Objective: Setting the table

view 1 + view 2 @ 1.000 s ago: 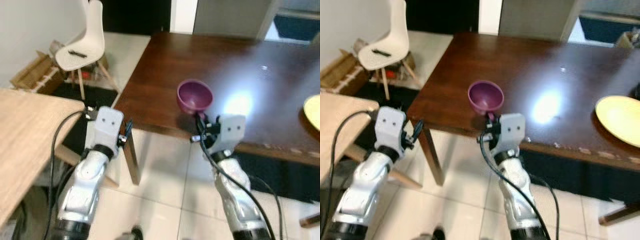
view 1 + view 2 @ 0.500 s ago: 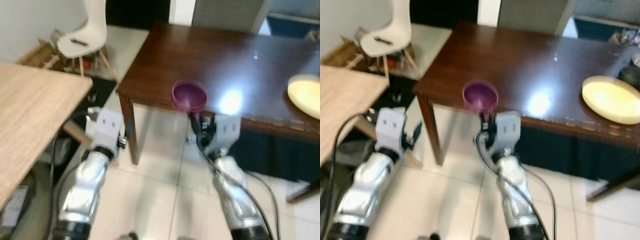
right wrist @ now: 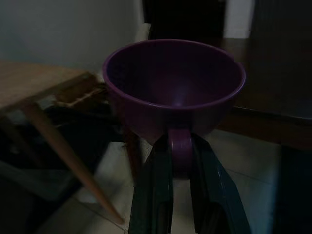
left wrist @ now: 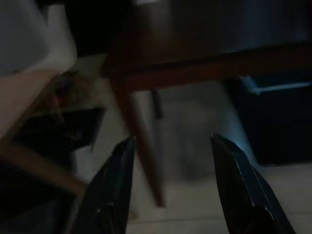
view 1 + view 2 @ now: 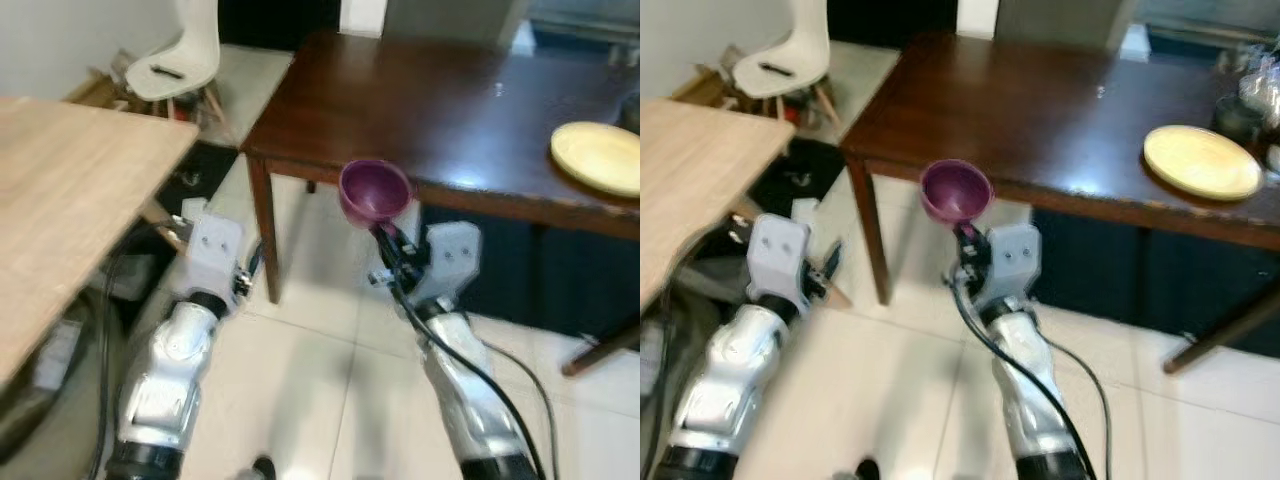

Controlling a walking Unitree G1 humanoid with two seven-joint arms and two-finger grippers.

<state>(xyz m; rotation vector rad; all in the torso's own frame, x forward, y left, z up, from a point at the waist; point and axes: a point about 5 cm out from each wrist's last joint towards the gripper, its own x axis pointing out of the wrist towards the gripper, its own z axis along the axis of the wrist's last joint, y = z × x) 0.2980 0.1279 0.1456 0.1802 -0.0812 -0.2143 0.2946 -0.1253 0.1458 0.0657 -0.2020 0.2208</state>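
The right gripper is clamped on the handle of the purple cup, held just off the dark table's near edge, so it should carry it level and set it on the light wooden table; left gripper hangs open.

- The round pale yellow plate is cut by the right picture edge.
- The white moulded chair far left loses its backrest top.
- Objects at the far right are too blurred to tell.
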